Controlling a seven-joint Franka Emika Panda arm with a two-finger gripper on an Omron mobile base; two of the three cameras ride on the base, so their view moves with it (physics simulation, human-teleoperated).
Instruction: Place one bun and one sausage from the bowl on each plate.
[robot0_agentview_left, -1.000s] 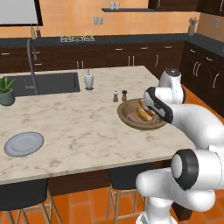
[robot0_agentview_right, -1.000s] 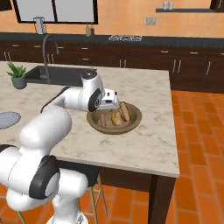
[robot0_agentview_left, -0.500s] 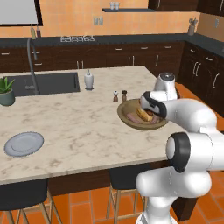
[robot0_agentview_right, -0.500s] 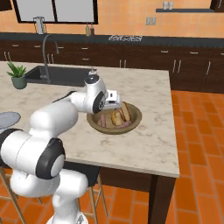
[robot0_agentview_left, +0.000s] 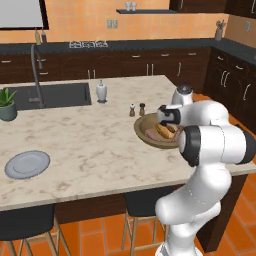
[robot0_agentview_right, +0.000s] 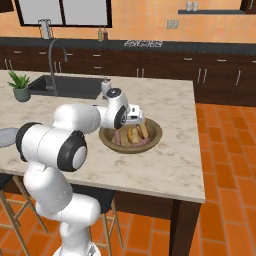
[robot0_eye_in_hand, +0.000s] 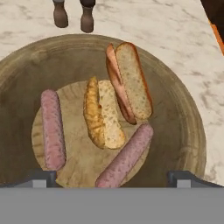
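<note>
The tool (robot0_agentview_left: 166, 120) hangs spread wide over the bowl (robot0_agentview_left: 146, 126) on the bench (robot0_agentview_left: 90, 145), grasping nothing, while the plate (robot0_agentview_left: 27, 164) sits well apart to the left; from the right base view the bowl (robot0_agentview_right: 152, 138) holds everything; the hand view shows a bun (robot0_eye_in_hand: 101, 113) and a sausage (robot0_eye_in_hand: 124, 156) just beneath, so we judge the first pick is next: descend and close on one

Even bright lighting, soft shadows, sharp

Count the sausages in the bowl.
2. One sausage lies at the left of the bowl in the hand view; the other lies slanted, lower right of the buns.
</note>
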